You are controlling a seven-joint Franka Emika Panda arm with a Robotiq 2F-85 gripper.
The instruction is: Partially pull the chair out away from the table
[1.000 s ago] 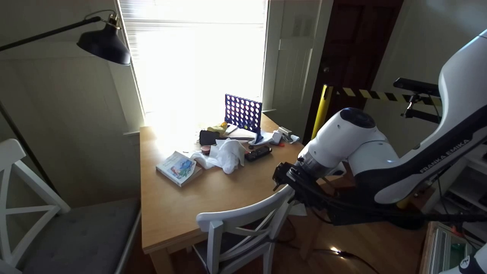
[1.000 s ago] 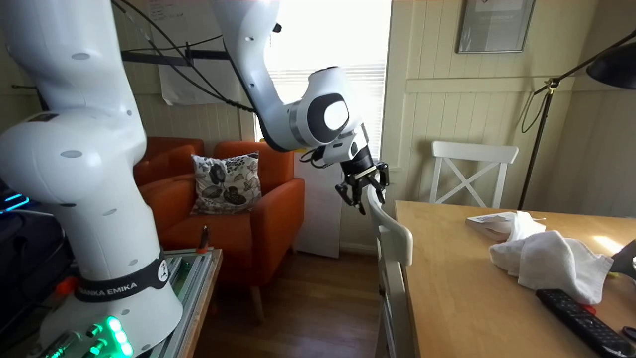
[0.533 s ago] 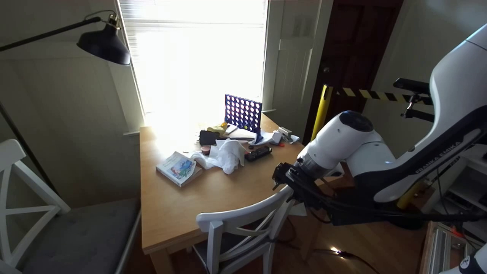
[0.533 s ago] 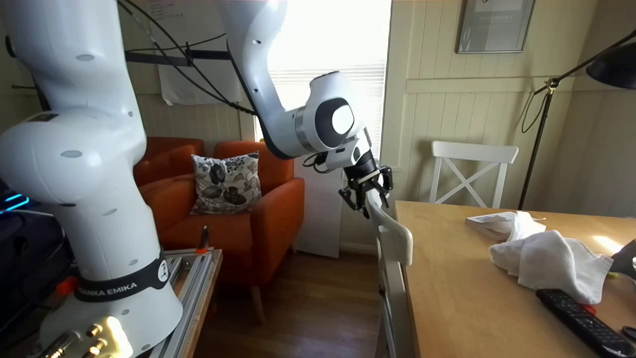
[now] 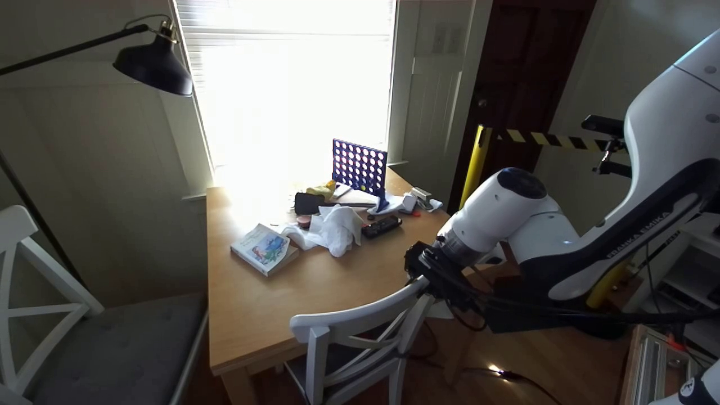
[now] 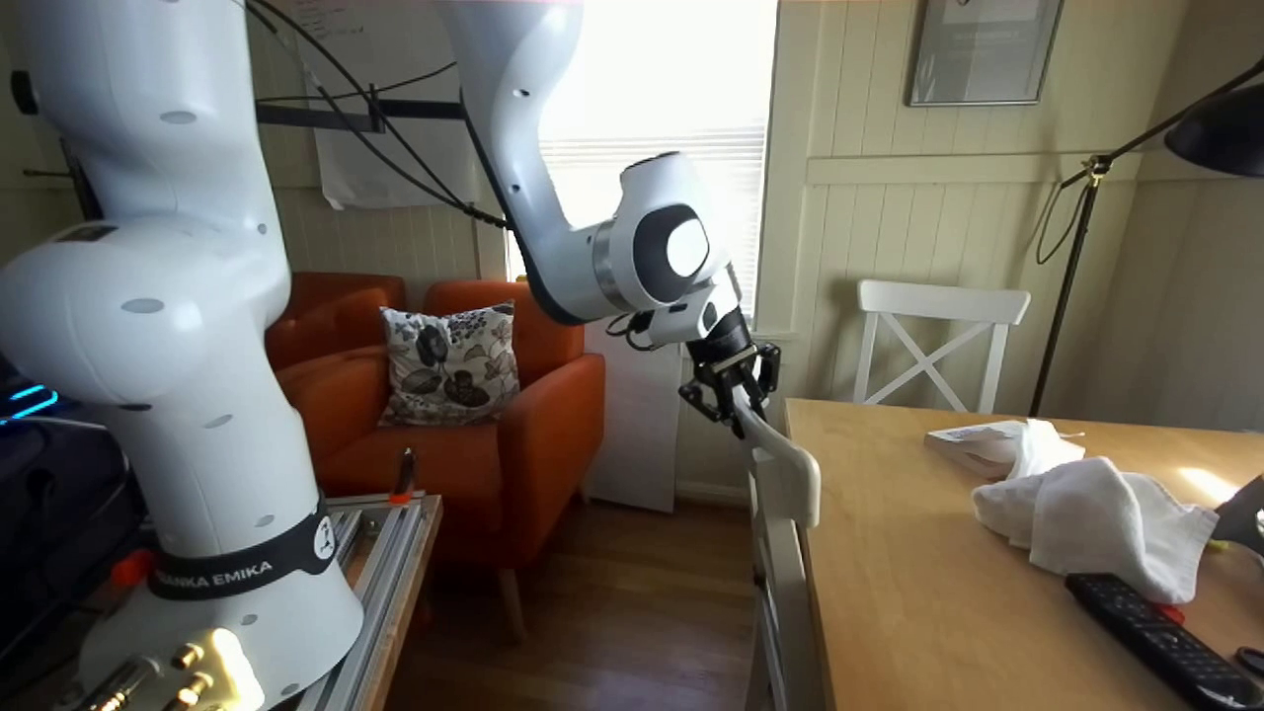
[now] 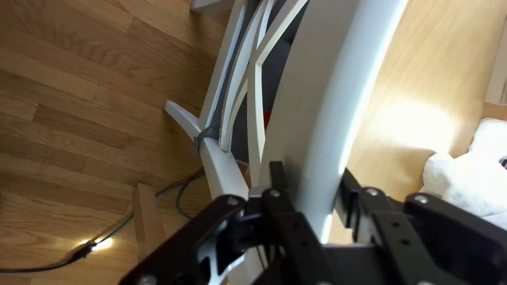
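The white wooden chair (image 5: 360, 318) stands with its back at the edge of the tan table (image 5: 270, 315); the chair (image 6: 790, 479) and table (image 6: 908, 553) show in both exterior views. My black gripper (image 5: 419, 275) is at the end of the chair's curved top rail, coming down from above in an exterior view (image 6: 750, 415). In the wrist view the gripper (image 7: 311, 178) has one finger on each side of the rail of the chair (image 7: 336, 91), and the fingers appear to press on it. The exact contact of the left finger is blurred. The chair's seat is partly hidden.
A white chair with a grey cushion (image 5: 118, 349) stands beside the table. On the table lie a book (image 5: 261, 247), a white cloth (image 5: 337, 230) and a remote (image 5: 382, 226). An orange armchair (image 6: 553, 434) stands behind. A cable (image 7: 75, 253) runs along the floor.
My gripper has moved slightly down and towards the table onto the chair's rail, and its fingers have come closer together around it. The chair and table have not moved.
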